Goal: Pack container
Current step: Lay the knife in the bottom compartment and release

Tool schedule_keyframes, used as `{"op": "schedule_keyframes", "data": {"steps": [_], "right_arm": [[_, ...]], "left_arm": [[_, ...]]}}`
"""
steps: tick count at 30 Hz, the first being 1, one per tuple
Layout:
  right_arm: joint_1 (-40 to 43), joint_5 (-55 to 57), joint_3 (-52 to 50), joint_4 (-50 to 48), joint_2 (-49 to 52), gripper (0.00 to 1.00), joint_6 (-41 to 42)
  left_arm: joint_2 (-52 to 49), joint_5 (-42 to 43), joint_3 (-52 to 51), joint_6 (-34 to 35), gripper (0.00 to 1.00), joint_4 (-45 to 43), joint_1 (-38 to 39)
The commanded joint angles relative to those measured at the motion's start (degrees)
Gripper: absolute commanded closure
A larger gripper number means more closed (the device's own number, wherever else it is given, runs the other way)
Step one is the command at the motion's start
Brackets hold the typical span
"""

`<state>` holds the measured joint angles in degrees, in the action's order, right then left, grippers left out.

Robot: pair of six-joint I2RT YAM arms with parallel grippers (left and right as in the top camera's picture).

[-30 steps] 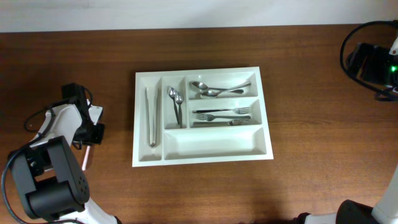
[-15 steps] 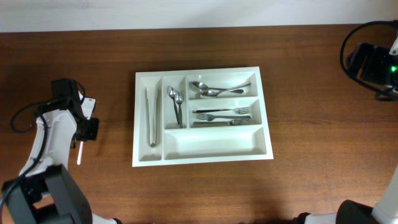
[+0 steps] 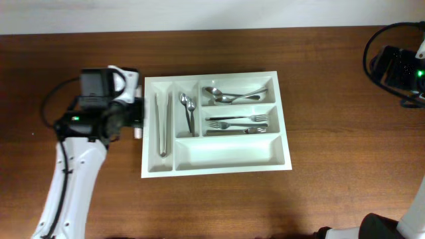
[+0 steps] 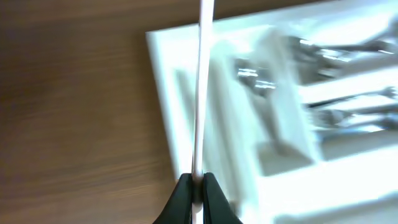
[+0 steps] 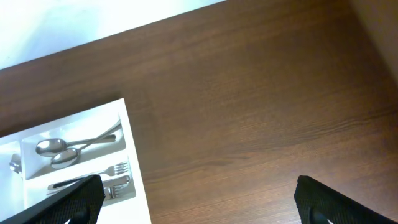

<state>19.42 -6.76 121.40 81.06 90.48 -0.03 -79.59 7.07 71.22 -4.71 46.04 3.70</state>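
Overhead: container (image 3: pixel 226 154) sits mid-surface (image 3: pixel 332 146), cutlery (image 3: pixel 232 97) in its upper compartments; left pincer (image 3: pixel 133 118) beside its left rim.
Left wrist: pincer clamped on thin pale stick (image 4: pixel 202 81).
Right wrist: right pincer (image 5: pixel 198 202) spread wide, empty.
Risk: stick could strike the rim and slip.

The left arm (image 3: pixel 74 169), folded at the near-left of the tabletop (image 3: pixel 80 60) a second ago, now stretches out toward the container (image 3: pixel 151 167). The left pincer (image 4: pixel 197 182), earlier well apart from the container over bare wood, now sits just beside its left rim. The thin white rod (image 4: pixel 202 87) pinched in it, which hung over wood before, now points along the container's left edge.
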Motion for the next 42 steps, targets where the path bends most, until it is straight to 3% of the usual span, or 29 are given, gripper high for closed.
{"op": "schedule_keyframes", "data": {"steps": [1,11,14,24,28,29,30,35,42], "right_arm": [[0.15,-0.31,0.52,0.04,-0.76,0.01,-0.15],[0.15,-0.31,0.52,0.04,-0.74,0.01,-0.15],[0.15,-0.31,0.52,0.04,-0.74,0.01,-0.15],[0.15,-0.31,0.52,0.04,-0.76,0.01,-0.15],[0.15,-0.31,0.52,0.04,-0.76,0.01,-0.15],[0.15,-0.31,0.52,0.04,-0.74,0.02,-0.15],[0.15,-0.31,0.52,0.04,-0.74,0.01,-0.15],[0.15,-0.31,0.52,0.04,-0.74,0.01,-0.15],[0.15,-0.31,0.52,0.04,-0.76,0.01,-0.17]], "left_arm": [[-1.25,5.25,0.2,-0.46,0.98,-0.07,5.29],[-3.04,8.17,0.17,-53.11,0.98,2.89,23.74],[-6.1,8.15,0.17,-57.96,0.98,4.46,26.75],[-18.67,2.56,0.17,-58.21,0.93,4.87,31.54],[-20.04,-3.72,0.17,-57.9,0.58,4.07,33.97],[-20.04,-5.09,0.2,-57.77,0.33,3.65,34.45],[-20.04,-6.6,0.26,-57.46,0.01,3.08,34.82],[-19.56,-16.68,3.52,-42.49,0.01,-0.37,35.23],[-14.16,-19.93,18.23,-23.45,0.01,7.17,32.92]]}}
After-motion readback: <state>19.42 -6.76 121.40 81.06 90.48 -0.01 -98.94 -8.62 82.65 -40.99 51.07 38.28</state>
